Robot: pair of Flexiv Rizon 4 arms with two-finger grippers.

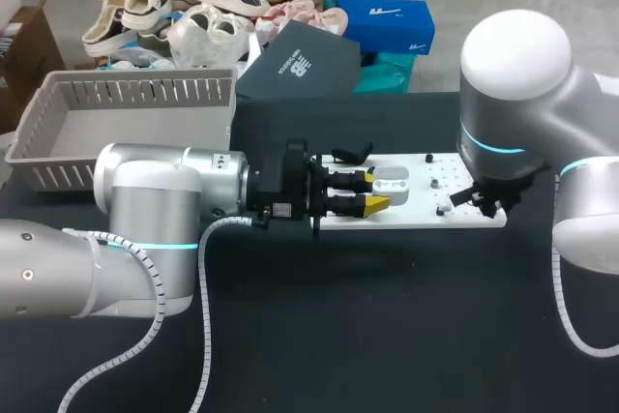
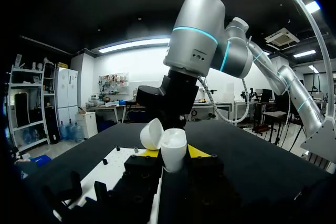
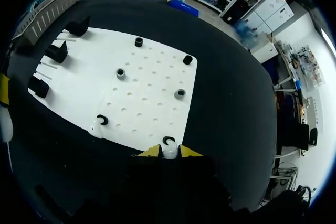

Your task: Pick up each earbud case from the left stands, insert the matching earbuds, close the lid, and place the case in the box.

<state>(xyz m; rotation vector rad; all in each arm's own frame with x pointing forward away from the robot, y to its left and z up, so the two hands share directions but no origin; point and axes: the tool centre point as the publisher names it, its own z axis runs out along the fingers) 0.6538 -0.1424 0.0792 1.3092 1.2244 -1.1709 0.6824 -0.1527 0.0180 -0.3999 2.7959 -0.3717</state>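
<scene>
A black counter (image 1: 387, 316) carries a white pegboard (image 1: 416, 212), with a grey slatted basket (image 1: 135, 94) at its far left. An open white earbud case (image 2: 173, 157) is gripped in the left gripper's (image 2: 173, 152) jaws above the pegboard's left end. The right gripper (image 3: 170, 152) is set at a white earbud (image 3: 169, 155) on the pegboard's near right edge; whether its jaws grip it cannot be told.

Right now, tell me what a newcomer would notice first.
The open white earbud case clamped in the left pincer, above the white board. Across the board, the right pincer sits low at its edge. A grey basket stands at the table's far left.
</scene>
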